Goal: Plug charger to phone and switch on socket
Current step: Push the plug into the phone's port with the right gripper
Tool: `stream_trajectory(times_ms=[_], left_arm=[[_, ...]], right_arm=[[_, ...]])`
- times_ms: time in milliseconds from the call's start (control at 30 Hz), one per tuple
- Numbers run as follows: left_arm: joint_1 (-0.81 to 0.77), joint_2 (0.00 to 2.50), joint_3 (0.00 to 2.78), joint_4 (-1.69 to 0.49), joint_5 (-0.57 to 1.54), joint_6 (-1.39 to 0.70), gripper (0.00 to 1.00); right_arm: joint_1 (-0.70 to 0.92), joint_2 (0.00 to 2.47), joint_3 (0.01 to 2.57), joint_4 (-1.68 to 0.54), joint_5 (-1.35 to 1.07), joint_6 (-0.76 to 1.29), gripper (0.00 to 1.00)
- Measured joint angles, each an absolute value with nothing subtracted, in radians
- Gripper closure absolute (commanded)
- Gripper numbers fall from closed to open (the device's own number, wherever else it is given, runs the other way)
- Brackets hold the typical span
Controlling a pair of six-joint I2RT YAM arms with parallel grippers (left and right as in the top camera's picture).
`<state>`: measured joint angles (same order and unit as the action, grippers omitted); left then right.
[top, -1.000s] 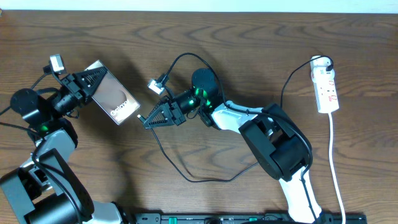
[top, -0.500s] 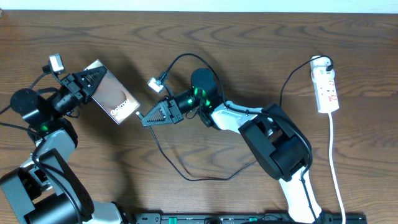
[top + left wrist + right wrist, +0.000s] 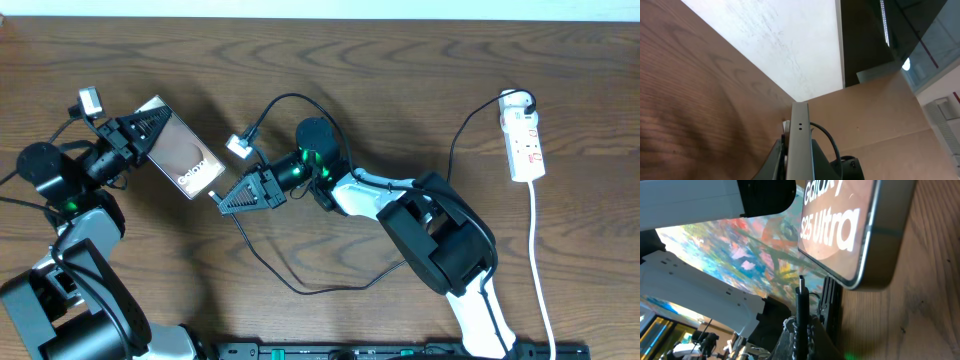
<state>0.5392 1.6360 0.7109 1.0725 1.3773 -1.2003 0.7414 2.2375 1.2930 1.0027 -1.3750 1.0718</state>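
The phone [image 3: 181, 161] is a light slab with white "Galaxy S25 Ultra" lettering, tilted at the left of the table. My left gripper [image 3: 145, 128] is shut on its upper end; the left wrist view shows the phone's thin edge [image 3: 800, 145] between the jaws. My right gripper [image 3: 222, 201] is shut on the charger's plug tip [image 3: 801, 287], just below the phone's bottom end [image 3: 867, 255]. The charger cable [image 3: 300, 285] loops across the table. The white socket [image 3: 524, 140] lies at the far right, with a black plug [image 3: 527, 101] in its top end.
The socket's white cord [image 3: 538, 250] runs down the right side toward the front edge. A black rail [image 3: 400, 350] lies along the front edge. The table is dark wood [image 3: 400, 60].
My right gripper has moved left and slightly down with the plug tip, closing on the phone's bottom end. The left gripper and phone have not moved.
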Motion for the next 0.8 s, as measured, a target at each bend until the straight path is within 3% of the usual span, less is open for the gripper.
stream_trajectory(times_ms=[800], left_arm=[[0.539,1.636,0.711,1.073,1.412,-1.230,0.93]], right_arm=[[0.741,2.238,1.293,0.998,-1.358,1.069,0.99]])
